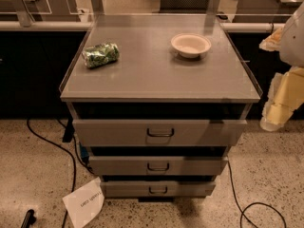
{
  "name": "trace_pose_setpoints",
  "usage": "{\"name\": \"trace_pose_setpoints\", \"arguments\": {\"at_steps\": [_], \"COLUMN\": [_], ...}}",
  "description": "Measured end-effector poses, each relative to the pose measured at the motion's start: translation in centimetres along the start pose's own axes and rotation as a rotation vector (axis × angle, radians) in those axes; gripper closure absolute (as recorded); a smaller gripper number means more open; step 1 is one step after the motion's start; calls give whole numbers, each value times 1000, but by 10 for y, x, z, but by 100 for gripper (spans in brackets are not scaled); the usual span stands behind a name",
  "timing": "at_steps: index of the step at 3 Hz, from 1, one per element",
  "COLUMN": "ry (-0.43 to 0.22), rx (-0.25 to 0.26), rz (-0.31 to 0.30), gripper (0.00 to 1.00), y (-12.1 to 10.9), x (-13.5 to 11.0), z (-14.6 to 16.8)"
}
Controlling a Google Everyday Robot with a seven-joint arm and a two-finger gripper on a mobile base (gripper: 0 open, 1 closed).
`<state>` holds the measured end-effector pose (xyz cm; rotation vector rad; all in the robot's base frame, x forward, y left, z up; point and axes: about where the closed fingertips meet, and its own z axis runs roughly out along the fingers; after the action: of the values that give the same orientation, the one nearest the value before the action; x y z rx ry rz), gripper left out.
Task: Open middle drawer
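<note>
A grey metal cabinet shows three drawer fronts stacked one above another. The middle drawer (158, 166) is the mid-sized front, with a small dark loop handle (158, 167) at its centre. The tallest drawer front (159, 132) is above it and the slimmest drawer front (158, 189) is below it. My gripper (273, 119) hangs at the right edge of the camera view, with its pale yellow fingers in sight. It is beside the cabinet's right side, higher than the cabinet top, apart from all handles and holding nothing I can see.
On the cabinet top (156, 75) lie a green crumpled can (100, 55) at left and a white bowl (190, 45) at back right. Black cables (71, 160) run on the speckled floor on both sides. A sheet of white paper (84, 204) lies at the lower left.
</note>
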<state>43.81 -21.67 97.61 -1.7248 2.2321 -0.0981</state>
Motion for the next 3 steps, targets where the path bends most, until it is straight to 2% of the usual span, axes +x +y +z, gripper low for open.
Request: {"name": "trace_pose_setpoints", "arguments": {"at_steps": [2,3], "ry": [-20,-61], "rx": [17,44], "rz": [23,114], "gripper": [0,0], "y": [3,17], "x": [2,8], "z": [5,28]}}
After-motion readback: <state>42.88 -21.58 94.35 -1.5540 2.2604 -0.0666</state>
